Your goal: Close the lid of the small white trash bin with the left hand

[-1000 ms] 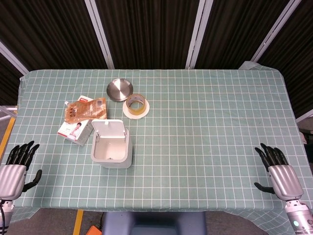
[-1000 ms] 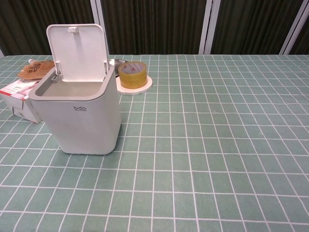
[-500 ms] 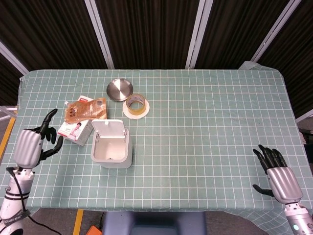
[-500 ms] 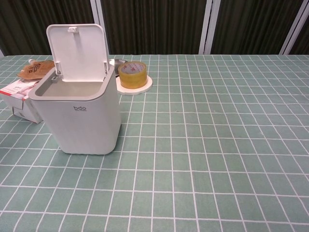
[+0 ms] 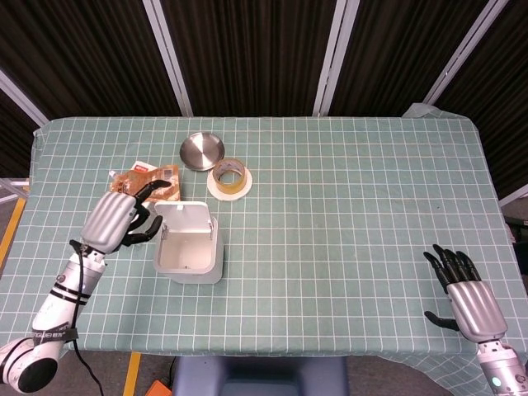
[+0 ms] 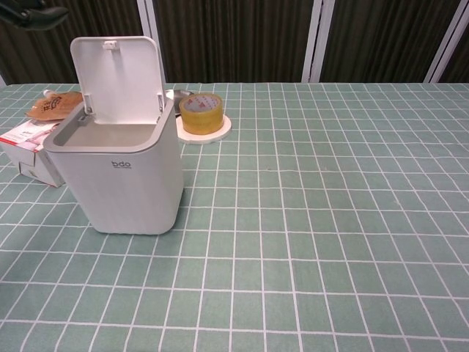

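The small white trash bin (image 5: 189, 249) (image 6: 121, 176) stands left of the table's middle. Its lid (image 5: 183, 218) (image 6: 117, 77) is raised upright at the far side, and the inside looks empty. My left hand (image 5: 121, 216) hovers just left of the lid, fingers spread and holding nothing; in the chest view only its dark fingertips (image 6: 33, 14) show at the top left corner. My right hand (image 5: 466, 293) rests open near the table's front right corner, seen only in the head view.
A brown pouch (image 5: 147, 182) and a white carton (image 5: 124, 221) lie left of the bin, partly under my left hand. A steel dish (image 5: 202, 151) and a tape roll (image 5: 229, 176) on a white coaster sit behind the bin.
My left hand has risen from the table's front left edge and moved right and forward until it is beside the lid. The right hand has slid slightly toward the front edge.
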`<state>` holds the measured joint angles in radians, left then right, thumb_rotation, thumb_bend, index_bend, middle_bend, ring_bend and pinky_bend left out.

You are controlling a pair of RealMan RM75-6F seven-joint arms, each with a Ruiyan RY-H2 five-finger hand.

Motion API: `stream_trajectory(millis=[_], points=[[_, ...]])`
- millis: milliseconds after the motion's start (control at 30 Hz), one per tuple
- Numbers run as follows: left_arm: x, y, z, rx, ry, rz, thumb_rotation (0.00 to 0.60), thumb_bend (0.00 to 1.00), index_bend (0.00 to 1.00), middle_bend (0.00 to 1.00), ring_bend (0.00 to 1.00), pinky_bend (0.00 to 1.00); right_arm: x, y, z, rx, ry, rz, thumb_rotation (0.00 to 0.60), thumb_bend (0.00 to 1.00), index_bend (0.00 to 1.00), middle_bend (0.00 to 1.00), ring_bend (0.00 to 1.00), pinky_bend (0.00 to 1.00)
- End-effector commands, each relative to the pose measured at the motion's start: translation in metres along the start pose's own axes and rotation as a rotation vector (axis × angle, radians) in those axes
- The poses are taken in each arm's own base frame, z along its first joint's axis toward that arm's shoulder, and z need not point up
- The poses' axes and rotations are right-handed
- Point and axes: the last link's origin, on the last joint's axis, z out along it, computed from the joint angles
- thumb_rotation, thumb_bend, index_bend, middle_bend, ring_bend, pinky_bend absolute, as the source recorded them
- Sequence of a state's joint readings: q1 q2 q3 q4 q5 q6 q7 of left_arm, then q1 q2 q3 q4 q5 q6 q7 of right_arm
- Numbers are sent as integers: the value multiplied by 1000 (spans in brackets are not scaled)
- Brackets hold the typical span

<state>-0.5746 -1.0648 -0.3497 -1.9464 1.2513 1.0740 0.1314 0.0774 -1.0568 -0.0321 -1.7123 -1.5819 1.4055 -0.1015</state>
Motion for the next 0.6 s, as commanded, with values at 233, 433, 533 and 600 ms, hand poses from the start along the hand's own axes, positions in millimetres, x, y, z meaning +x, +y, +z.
stream_trajectory(millis=[233, 433, 533, 600], points=[[-17, 18, 20, 8, -149, 70, 600, 471, 196, 1000, 1000, 1000, 2, 2, -1, 11, -43, 23, 600, 122, 0, 0, 0, 0], [-20, 14, 24, 52, -185, 68, 600, 471, 194, 1000, 1000, 1000, 3, 5, -2, 3, -60, 25, 600, 123, 0, 0, 0, 0], [-20, 11, 24, 60, -211, 62, 600, 471, 202, 1000, 1000, 1000, 5, 5, -2, 2, -58, 27, 600, 122, 0, 0, 0, 0], [-18, 10, 22, 60, -229, 63, 600, 469, 213, 1000, 1000, 1000, 5, 5, -3, 3, -57, 27, 600, 123, 0, 0, 0, 0]])
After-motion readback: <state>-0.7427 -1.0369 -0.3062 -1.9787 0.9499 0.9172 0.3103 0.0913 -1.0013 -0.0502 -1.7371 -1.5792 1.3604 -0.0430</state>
